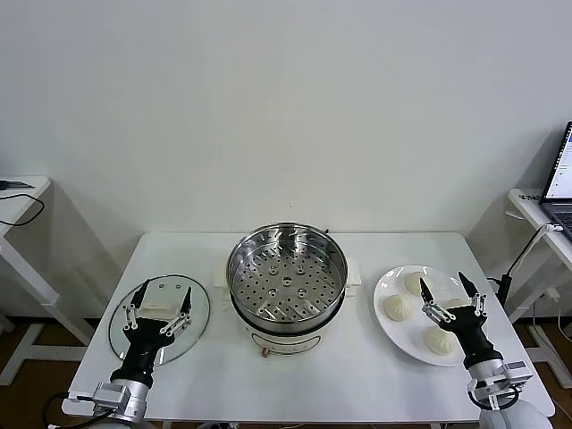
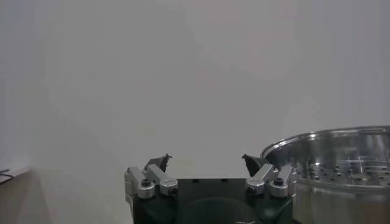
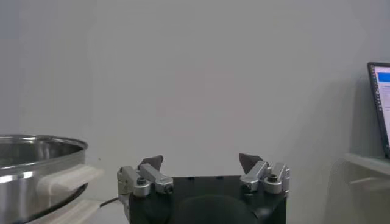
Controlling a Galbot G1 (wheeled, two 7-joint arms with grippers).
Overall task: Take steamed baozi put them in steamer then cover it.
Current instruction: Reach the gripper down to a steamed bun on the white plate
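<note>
The steamer (image 1: 286,277), a shiny steel pot with an empty perforated tray on a cream base, stands mid-table; it also shows in the left wrist view (image 2: 341,164) and the right wrist view (image 3: 30,170). The baozi lie on a white plate (image 1: 386,284) at the right: one far (image 1: 416,283), one left (image 1: 398,307), one near (image 1: 441,340); a fourth is mostly hidden behind my right gripper. The glass cover (image 1: 201,313) lies flat at the left. My left gripper (image 1: 164,297) is open above the cover. My right gripper (image 1: 449,290) is open above the plate. Both show open in the wrist views (image 2: 205,161) (image 3: 200,161).
A laptop (image 1: 561,183) sits on a side table at the far right, and also shows in the right wrist view (image 3: 381,103). Another side table (image 1: 18,192) with a black cable stands at the far left. A white wall is behind.
</note>
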